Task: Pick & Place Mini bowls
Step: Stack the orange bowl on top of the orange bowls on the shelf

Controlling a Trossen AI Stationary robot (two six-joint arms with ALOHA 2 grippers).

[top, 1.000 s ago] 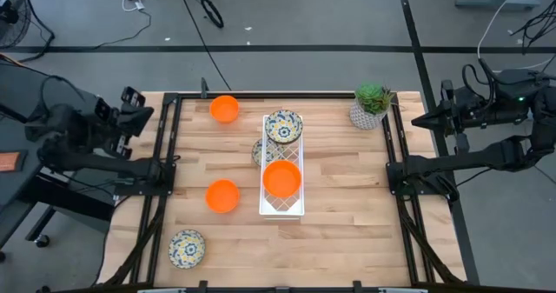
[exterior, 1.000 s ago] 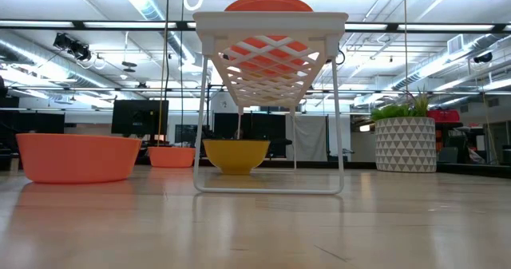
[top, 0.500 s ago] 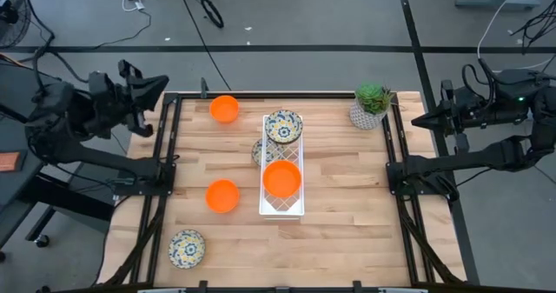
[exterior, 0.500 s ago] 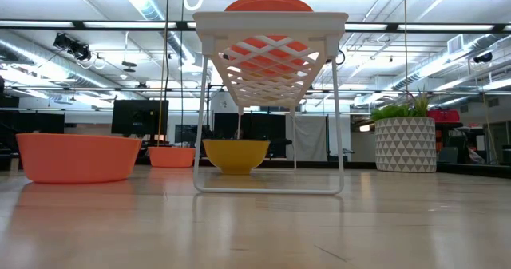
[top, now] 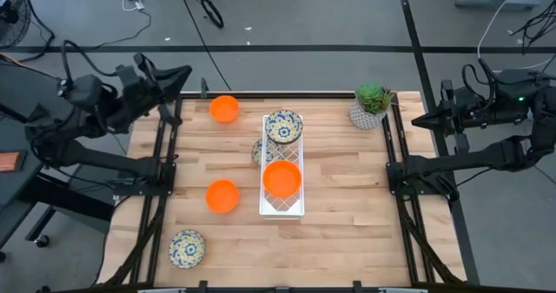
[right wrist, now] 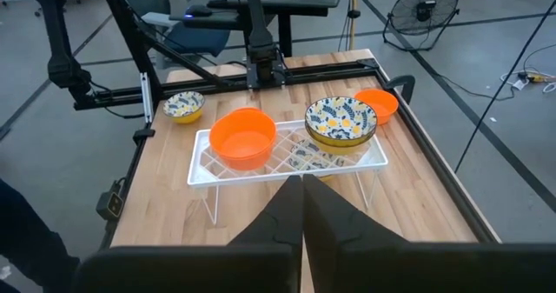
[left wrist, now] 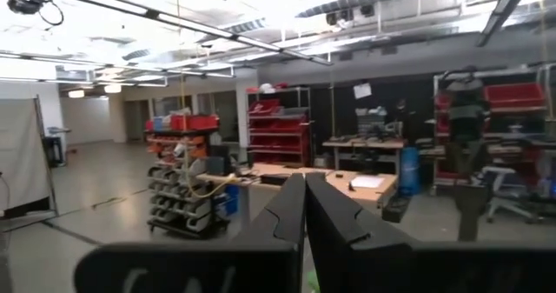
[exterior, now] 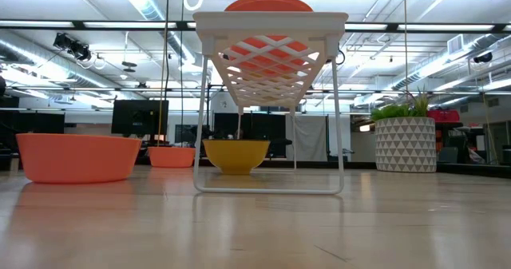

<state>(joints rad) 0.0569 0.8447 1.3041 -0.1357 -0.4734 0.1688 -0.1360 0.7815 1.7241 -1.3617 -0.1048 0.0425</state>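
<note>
Several mini bowls show. On the white wire rack (top: 283, 203) sit a patterned bowl (top: 283, 126) and an orange one (top: 281, 179). Another patterned bowl (top: 257, 151) rests on the table under the rack. Two orange bowls (top: 224, 109) (top: 222, 196) and a patterned bowl (top: 187, 248) rest on the wood. My left gripper (top: 176, 72) is shut, raised over the table's far left corner, with nothing in it (left wrist: 305, 182). My right gripper (top: 418, 121) is shut beyond the right edge (right wrist: 302, 183), also with nothing in it.
A potted green plant (top: 372, 104) stands at the far right corner. Black frame rails (top: 162, 167) run along the left and right table edges. Bare wood (top: 347, 223) lies at the near right. Cables lie on the floor beyond the far edge.
My left arm has swung up from beside the table's left edge toward the far left corner. Its gripper has moved right and toward the far edge, rolling and tipping upward. The bowls and my right arm have kept still.
</note>
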